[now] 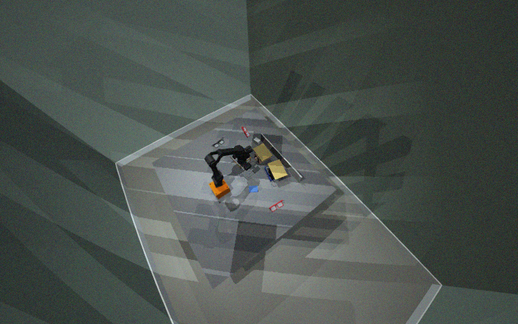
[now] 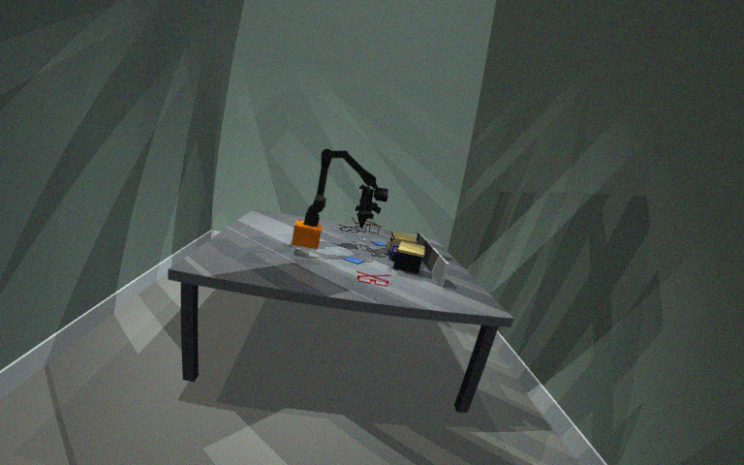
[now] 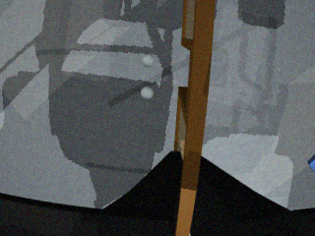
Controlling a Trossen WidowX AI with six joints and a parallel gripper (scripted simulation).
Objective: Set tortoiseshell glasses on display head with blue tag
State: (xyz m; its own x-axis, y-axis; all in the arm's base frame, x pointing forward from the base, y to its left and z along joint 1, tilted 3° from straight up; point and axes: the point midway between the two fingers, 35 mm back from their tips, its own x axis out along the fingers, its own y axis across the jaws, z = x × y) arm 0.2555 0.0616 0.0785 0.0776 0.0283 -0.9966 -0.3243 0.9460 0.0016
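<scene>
My gripper [image 3: 181,161] [image 1: 246,164] [image 2: 361,222] points straight down and is shut on the tortoiseshell glasses [image 3: 200,59] [image 2: 370,225]. In the wrist view their orange-brown bar runs upright between the black fingers. They sit low over the table [image 2: 246,268], left of the heads. Two display heads with yellow tops stand side by side. A dark blue patch shows on the side of the nearer head [image 1: 277,169] [image 2: 411,249]. The farther head [image 1: 262,152] [image 2: 403,236] stands beside it. No glasses sit on either head.
A grey upright panel [image 1: 284,158] [image 2: 434,259] stands behind the heads. Red glasses [image 1: 278,204] [image 2: 376,281] lie near the front, a second red pair [image 1: 245,129] and a black pair [image 1: 218,142] farther back. Blue flat pieces [image 1: 253,188] [image 2: 351,260] lie on the table. The arm's orange base [image 1: 219,188] [image 2: 306,234] stands to the left.
</scene>
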